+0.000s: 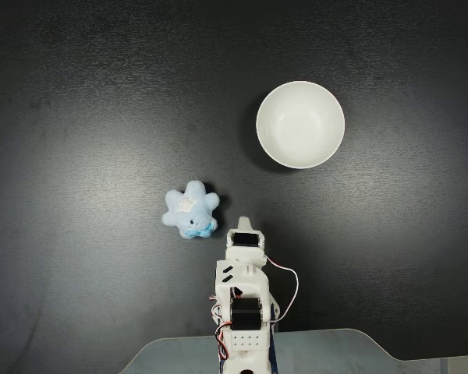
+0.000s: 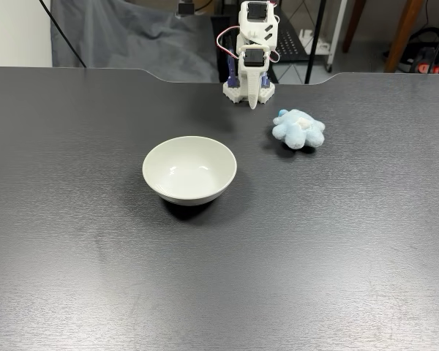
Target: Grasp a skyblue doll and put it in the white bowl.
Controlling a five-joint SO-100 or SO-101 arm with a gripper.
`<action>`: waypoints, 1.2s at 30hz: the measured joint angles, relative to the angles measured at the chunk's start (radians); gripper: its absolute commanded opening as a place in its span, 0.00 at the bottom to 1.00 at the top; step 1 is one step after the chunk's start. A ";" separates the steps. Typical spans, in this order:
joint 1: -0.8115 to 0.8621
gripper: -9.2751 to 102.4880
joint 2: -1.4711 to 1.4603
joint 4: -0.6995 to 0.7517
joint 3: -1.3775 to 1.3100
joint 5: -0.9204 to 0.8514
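Skyblue doll point(image 1: 190, 209): 1 lobed plush, no clear long axis, lying free on the dark tabletop point(image 1: 78, 117); just beside the hand point(image 1: 244, 225), to its left in the top-down fixed view; apart, untouched. Hand: folded at the arm's base, tip down; open or closed, cannot tell; empty. White bowl point(image 1: 300, 125): empty, well beyond the hand, opposite side; clear room around all 3.

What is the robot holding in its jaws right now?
Nothing. The gripper is folded back near the arm's base, apart from the skyblue doll, which lies on the table. The white bowl is empty.
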 measured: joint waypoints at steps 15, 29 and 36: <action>-0.003 0.08 -0.353 -0.227 -0.319 0.000; -0.003 0.08 -0.693 0.219 -1.077 0.000; 0.006 0.08 -1.071 0.462 -1.331 0.000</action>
